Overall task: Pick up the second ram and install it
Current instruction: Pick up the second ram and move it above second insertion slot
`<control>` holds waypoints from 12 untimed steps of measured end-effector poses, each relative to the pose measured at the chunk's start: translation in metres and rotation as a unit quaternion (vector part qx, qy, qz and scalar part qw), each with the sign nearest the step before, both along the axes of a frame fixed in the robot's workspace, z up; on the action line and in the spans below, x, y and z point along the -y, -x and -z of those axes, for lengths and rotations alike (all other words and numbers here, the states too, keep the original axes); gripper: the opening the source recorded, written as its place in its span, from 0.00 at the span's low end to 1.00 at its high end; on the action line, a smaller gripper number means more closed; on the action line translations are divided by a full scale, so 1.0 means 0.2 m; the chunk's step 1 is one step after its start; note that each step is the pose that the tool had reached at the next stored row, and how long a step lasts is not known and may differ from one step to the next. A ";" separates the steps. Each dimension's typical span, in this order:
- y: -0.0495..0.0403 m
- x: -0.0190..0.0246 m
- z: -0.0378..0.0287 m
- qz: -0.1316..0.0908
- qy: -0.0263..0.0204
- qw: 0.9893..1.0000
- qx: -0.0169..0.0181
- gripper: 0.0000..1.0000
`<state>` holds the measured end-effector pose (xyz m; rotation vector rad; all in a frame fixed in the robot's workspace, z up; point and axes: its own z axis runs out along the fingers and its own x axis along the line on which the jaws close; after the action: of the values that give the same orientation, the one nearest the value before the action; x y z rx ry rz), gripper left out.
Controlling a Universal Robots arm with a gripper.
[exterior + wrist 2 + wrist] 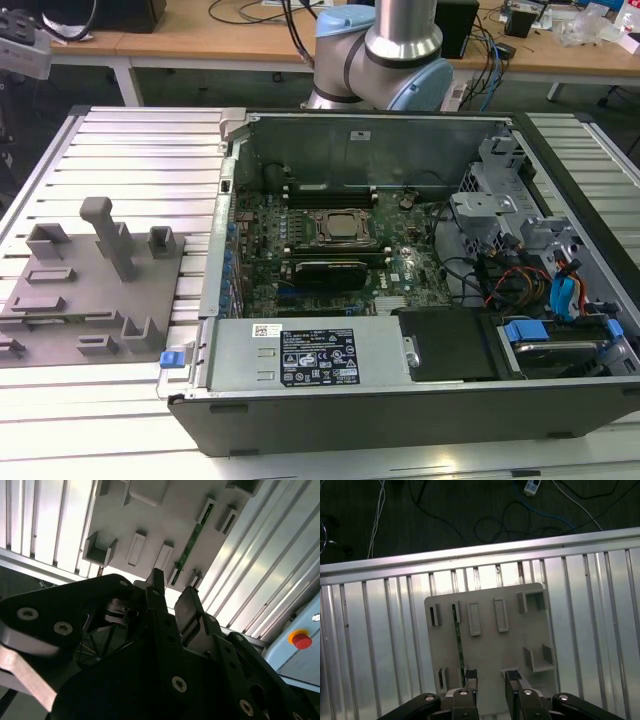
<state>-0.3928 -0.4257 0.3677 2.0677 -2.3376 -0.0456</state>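
Claw [490, 678]: released, above grey slotted holder plate [485, 652] near ribbed metal table [600, 630] edge. Thin green ram stick [458, 640] stands edgewise in plate.

Exterior view: high, angled down on open computer case [400, 385], grey holder plate [110, 310] at 9 o'clock. Both wrist views: nearer, aimed past gripper [490, 680] [172, 587] onto that same holder plate [490, 650] [165, 525], shared by all three.

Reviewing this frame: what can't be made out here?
The second ram: edge-on in the first wrist view, so its chips are not visible; one end is hidden behind a finger.
The memory slots: too small in the exterior view to tell whether a stick is seated.
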 end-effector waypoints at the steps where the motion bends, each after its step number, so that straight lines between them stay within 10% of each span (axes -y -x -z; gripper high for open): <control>1: 0.000 0.000 0.006 0.000 0.000 1.000 0.000 0.36; 6: 0.000 0.075 0.044 -0.001 -0.003 1.000 0.000 0.36; 12: 0.001 0.104 0.092 -0.010 -0.004 1.000 0.000 0.36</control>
<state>-0.3929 -0.4466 0.3492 2.0950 -2.3203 -0.0559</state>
